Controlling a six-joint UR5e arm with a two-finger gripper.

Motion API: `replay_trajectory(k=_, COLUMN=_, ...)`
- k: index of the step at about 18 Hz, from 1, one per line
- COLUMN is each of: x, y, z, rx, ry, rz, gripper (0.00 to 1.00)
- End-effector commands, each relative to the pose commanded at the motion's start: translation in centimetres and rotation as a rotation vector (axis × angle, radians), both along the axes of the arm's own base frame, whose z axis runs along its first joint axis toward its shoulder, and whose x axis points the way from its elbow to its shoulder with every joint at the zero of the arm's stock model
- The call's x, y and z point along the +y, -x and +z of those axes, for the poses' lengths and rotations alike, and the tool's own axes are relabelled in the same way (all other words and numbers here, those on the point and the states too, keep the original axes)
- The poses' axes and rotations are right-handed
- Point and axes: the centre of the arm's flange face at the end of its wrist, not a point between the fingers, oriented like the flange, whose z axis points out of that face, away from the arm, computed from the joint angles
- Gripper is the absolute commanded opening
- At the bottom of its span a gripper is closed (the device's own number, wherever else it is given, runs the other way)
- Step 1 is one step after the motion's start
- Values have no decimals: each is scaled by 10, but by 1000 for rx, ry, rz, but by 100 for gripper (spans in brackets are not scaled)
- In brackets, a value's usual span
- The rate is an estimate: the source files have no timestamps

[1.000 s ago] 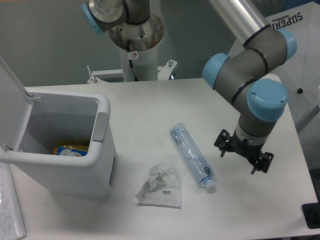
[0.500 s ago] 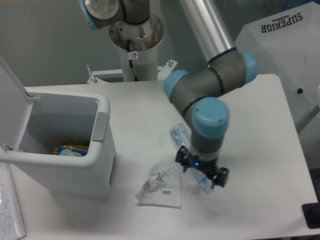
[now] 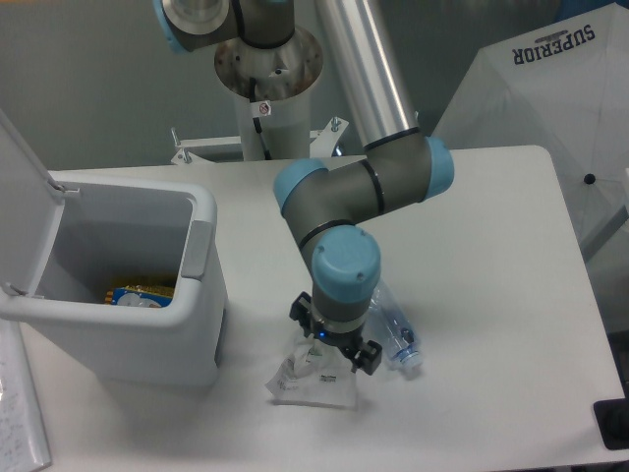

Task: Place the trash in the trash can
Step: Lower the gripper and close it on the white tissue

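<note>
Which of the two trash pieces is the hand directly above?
The crumpled wrapper; the hand hangs over it, while the bottle lies off beside the arm.

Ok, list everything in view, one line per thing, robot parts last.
plastic wrapper: one, crumpled clear-whitish, table front, under the end effector.
plastic bottle: one, clear with white cap, lying right of the wrapper, partly hidden by the arm.
trash can: one, pale grey-white, left on the table, lid open.
packet: one, blue and yellow, inside the trash can.
table: one, white.
white cover: one, printed SUPERIOR, beyond the right edge.
arm: one, grey with light blue caps.
end effector: one, black, over the wrapper; fingers open.
</note>
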Motion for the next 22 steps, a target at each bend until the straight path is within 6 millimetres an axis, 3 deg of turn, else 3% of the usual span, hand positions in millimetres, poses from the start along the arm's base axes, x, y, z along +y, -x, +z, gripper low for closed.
replay_trajectory(k=6, x=6, y=-3, z=-28, rx=-42, ry=12, rz=40, gripper=100)
replay_trajectory(k=11, x=8, y=-2, z=-30, rx=-42, ry=12, rz=36, gripper=100)
replay_trajectory(k=12, x=8, y=-2, z=-31, rx=-42, ry=12, rz=36, gripper=85)
replay_trajectory(k=14, x=7, y=1, z=-25, rx=-40, ry=10, rz=29, gripper=15)
replay_trajectory(k=15, x=7, y=1, z=-24, rx=-38, ry=8, rz=29, gripper=0)
replay_trajectory(k=22, x=14, y=12, z=-4, rx=-3, ry=-31, rz=27, gripper=0)
